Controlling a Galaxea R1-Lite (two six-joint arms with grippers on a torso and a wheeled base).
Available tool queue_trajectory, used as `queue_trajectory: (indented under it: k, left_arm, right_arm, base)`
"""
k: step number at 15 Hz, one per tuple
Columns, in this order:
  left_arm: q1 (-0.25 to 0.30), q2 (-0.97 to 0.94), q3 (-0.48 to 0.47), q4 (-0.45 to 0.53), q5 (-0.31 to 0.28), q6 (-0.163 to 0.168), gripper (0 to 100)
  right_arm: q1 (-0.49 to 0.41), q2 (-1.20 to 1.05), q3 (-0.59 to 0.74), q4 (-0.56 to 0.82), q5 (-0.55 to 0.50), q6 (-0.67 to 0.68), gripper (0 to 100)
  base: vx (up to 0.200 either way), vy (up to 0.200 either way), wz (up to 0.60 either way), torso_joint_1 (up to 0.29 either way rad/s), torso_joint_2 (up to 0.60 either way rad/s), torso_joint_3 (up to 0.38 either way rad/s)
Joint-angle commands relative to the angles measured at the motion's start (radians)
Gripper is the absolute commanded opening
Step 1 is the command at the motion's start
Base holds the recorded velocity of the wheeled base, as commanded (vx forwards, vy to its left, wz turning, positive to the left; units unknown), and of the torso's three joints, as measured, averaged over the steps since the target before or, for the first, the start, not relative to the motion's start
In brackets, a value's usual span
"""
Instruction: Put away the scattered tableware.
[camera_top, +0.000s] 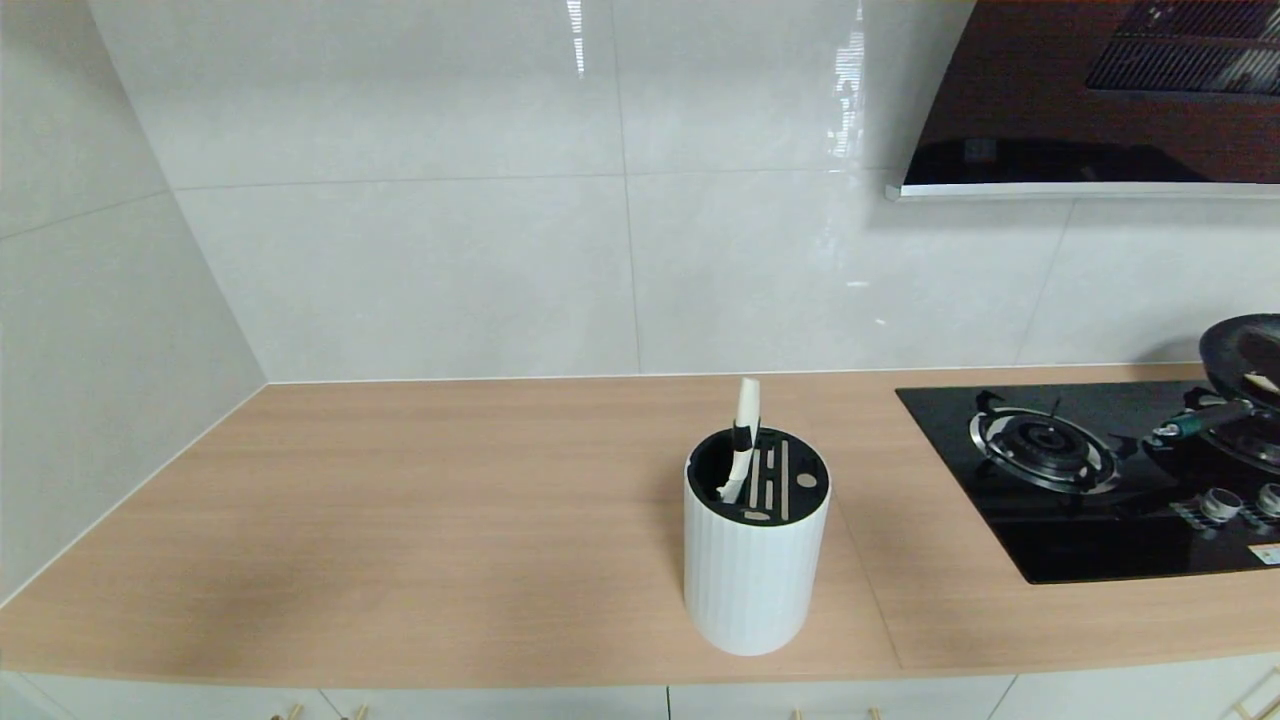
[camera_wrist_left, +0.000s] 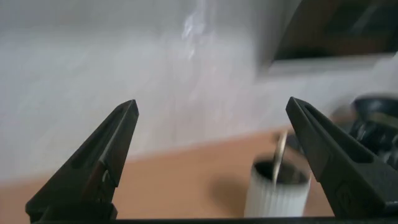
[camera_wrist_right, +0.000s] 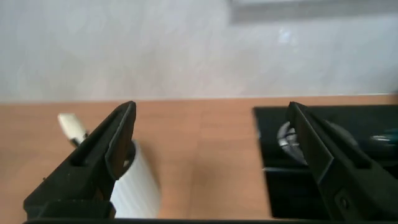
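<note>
A white ribbed utensil holder with a black slotted top stands near the front edge of the wooden countertop. A cream-handled utensil leans upright in its round opening. In the left wrist view my left gripper is open and empty, well back from the utensil holder and higher than it. In the right wrist view my right gripper is open and empty, raised over the countertop, with the utensil holder and the utensil's cream handle beside one finger.
A black gas hob is set into the counter on the right, with a dark pan on its far burner. A range hood hangs above it. Tiled walls close the back and left side.
</note>
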Motion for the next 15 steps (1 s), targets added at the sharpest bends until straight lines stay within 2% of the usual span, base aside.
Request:
queue_trajectory:
  k: [1,3,4,5,6,7,8,9,10,11,13,15]
  left_arm:
    - [0.143,-0.361,0.012,0.248,-0.002,-0.029,100]
    - [0.23,-0.501,0.1,0.315,-0.012,-0.022,100]
    - [0.247,-0.544,0.132,0.332,-0.021,-0.022,100]
    - [0.25,-0.539,0.141,0.324,0.011,-0.033,100]
    - [0.255,-0.539,0.137,0.31,0.06,-0.072,100]
    - [0.287,-0.539,0.135,0.307,0.064,-0.079,100]
    - [0.335,-0.545,0.147,0.31,0.06,-0.079,100]
    - [0.355,-0.558,0.152,0.315,0.057,-0.079,100]
    - [0.391,-0.622,0.19,0.338,0.01,-0.076,100]
    - [0.396,-0.637,0.246,0.344,-0.009,-0.075,100]
    - [0.396,-0.636,0.353,0.313,0.033,-0.072,100]
    - [0.396,-0.636,0.474,0.275,0.031,-0.041,100]
  right_arm:
    - [-0.042,-0.33,0.018,0.204,0.023,-0.072,100]
    - [-0.043,-0.533,0.015,0.434,0.017,-0.087,100]
    - [-0.049,-0.605,0.016,0.505,0.008,-0.09,100]
    - [-0.071,-0.665,0.016,0.566,0.006,-0.091,100]
    - [-0.108,-0.711,0.018,0.614,0.006,-0.091,100]
    - [-0.166,-0.75,0.022,0.652,0.006,-0.088,100]
    - [-0.226,-0.79,0.041,0.678,0.006,-0.082,100]
    - [-0.233,-0.792,0.055,0.677,0.003,-0.079,100]
    - [-0.306,-0.836,0.068,0.674,0.008,-0.078,100]
    - [-0.313,-0.864,0.087,0.686,0.026,-0.084,100]
    - [-0.33,-0.872,0.15,0.672,0.0,-0.075,100]
    - [-0.329,-0.885,0.234,0.629,-0.018,-0.075,100]
  base:
    - [0.0,0.0,0.0,0.0,0.0,0.0]
    - [0.0,0.0,0.0,0.0,0.0,0.0]
    - [0.0,0.0,0.0,0.0,0.0,0.0]
    - [0.0,0.0,0.0,0.0,0.0,0.0]
    - [0.0,0.0,0.0,0.0,0.0,0.0]
    - [0.0,0.0,0.0,0.0,0.0,0.0]
    - [0.0,0.0,0.0,0.0,0.0,0.0]
    - [0.0,0.0,0.0,0.0,0.0,0.0]
    - [0.0,0.0,0.0,0.0,0.0,0.0]
    - [0.0,0.0,0.0,0.0,0.0,0.0]
    - [0.0,0.0,0.0,0.0,0.0,0.0]
    - [0.0,0.0,0.0,0.0,0.0,0.0]
